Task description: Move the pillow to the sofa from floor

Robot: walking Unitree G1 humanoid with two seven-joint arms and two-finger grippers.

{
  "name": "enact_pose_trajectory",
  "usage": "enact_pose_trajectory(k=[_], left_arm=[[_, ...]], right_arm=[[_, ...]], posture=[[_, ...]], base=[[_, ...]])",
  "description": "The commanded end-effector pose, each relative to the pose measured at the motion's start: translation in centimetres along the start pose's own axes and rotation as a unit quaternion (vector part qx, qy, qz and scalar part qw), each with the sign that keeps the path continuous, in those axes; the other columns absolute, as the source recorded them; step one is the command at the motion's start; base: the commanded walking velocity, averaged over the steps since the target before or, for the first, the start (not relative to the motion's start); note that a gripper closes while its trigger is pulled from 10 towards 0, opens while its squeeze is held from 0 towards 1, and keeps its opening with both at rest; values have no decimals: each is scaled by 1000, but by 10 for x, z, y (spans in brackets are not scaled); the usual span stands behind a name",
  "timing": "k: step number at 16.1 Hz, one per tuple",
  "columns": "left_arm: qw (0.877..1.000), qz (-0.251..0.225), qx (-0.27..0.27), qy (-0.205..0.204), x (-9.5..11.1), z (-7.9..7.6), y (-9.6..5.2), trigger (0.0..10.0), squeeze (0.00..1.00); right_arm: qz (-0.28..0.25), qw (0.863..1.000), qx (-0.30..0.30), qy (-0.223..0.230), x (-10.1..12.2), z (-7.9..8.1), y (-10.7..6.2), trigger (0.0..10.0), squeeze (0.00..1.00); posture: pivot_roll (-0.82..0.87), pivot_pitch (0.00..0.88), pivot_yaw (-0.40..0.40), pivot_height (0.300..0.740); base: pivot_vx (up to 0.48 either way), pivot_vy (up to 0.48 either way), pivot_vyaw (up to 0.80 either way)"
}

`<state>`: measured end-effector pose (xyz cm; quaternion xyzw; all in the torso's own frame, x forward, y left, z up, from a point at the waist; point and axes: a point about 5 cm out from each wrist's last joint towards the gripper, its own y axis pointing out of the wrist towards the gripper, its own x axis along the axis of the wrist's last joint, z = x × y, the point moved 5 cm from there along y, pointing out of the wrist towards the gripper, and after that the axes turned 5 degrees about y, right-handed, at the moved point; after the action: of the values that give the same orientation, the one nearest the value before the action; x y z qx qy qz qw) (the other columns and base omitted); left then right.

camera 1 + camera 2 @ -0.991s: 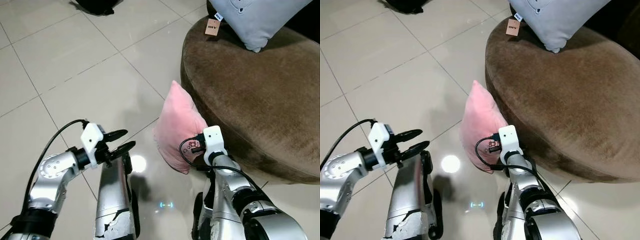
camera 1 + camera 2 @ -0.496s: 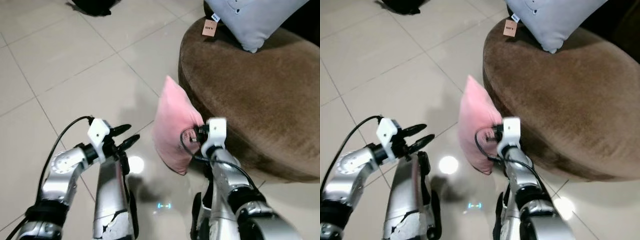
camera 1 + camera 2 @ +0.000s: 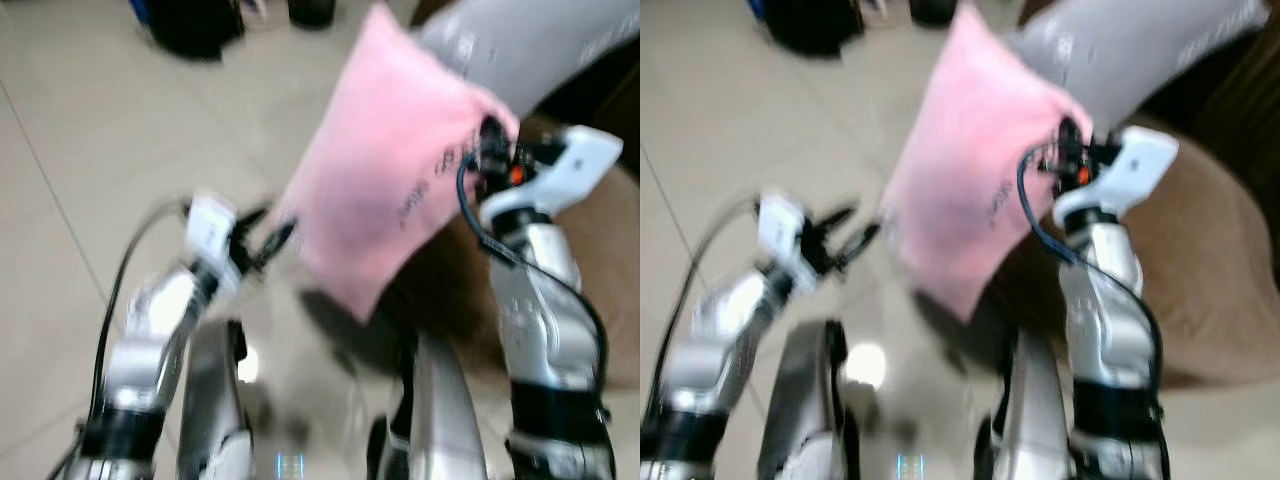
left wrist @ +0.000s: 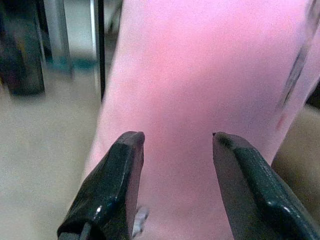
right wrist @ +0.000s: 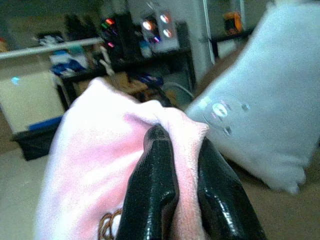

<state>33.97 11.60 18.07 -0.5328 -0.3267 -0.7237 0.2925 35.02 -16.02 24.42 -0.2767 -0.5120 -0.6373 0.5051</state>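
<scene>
The pink pillow (image 3: 385, 170) hangs in the air, off the floor, in front of the brown sofa (image 3: 600, 240). My right gripper (image 5: 179, 165) is shut on a pinched fold of the pillow's upper edge, near the sofa's front. My left gripper (image 4: 175, 145) stands open with its two black fingers close to the pillow's pink face, at its lower left side. The eye views are blurred by motion.
A light grey cushion (image 3: 520, 50) lies on the sofa behind the pink pillow. A dark object (image 3: 195, 25) sits on the tiled floor (image 3: 80, 170) at the back left. The right wrist view has dark shelving (image 5: 125, 45) in the distance.
My right gripper has lifted the pink pillow from the floor up to sofa height. The left gripper moved up toward the pillow's side. The camera has shifted and blurred.
</scene>
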Motion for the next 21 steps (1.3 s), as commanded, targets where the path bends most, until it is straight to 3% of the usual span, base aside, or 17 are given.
enact_pose_trajectory(k=[1, 4, 6, 10, 13, 15, 16, 19, 21], left_arm=[[1000, 5, 9, 5, 4, 0, 4, 10000, 0], [998, -21, 48, 29, 22, 10, 18, 10000, 0], [996, 21, 85, 15, 26, 12, 16, 10000, 0], [991, 41, 119, 43, 20, 26, 14, 10000, 0], [990, 45, 118, 58, 22, 25, 18, 10000, 0], [991, 51, 117, 46, 21, 21, 18, 10000, 0], [992, 50, 101, 57, 19, 13, 18, 10000, 0], [992, 39, 88, 87, 22, 9, 19, 10000, 0], [992, 38, 89, 79, 22, 7, 20, 10000, 0]], right_arm=[[-21, 999, -8, -29, 22, -2, -6, 10000, 0], [-50, 998, -42, 8, 47, -1, -12, 10000, 0], [-63, 996, -66, 9, 60, -4, -8, 10000, 0], [-93, 992, -79, -13, 88, -9, 4, 10000, 0], [-87, 991, -98, -21, 87, -18, 3, 10000, 0], [-70, 991, -110, -29, 80, -21, 1, 10000, 0], [-67, 991, -109, -40, 77, -20, -5, 10000, 0], [-60, 991, -114, -38, 74, -24, -12, 10000, 0], [-52, 990, -123, -38, 70, -26, -17, 10000, 0]], posture=[[75, 7, -66, 485], [79, 0, -81, 505], [92, 0, -85, 525], [77, 0, -58, 560], [76, 0, -64, 585], [70, 0, -59, 605], [66, 0, -55, 620], [64, 0, -55, 640], [63, 0, -51, 660]], base=[[0, 0, 0], [0, 0, 0], [0, 0, 0], [0, 0, 0], [0, 0, 0], [0, 0, 0], [0, 0, 0], [0, 0, 0], [0, 0, 0]])
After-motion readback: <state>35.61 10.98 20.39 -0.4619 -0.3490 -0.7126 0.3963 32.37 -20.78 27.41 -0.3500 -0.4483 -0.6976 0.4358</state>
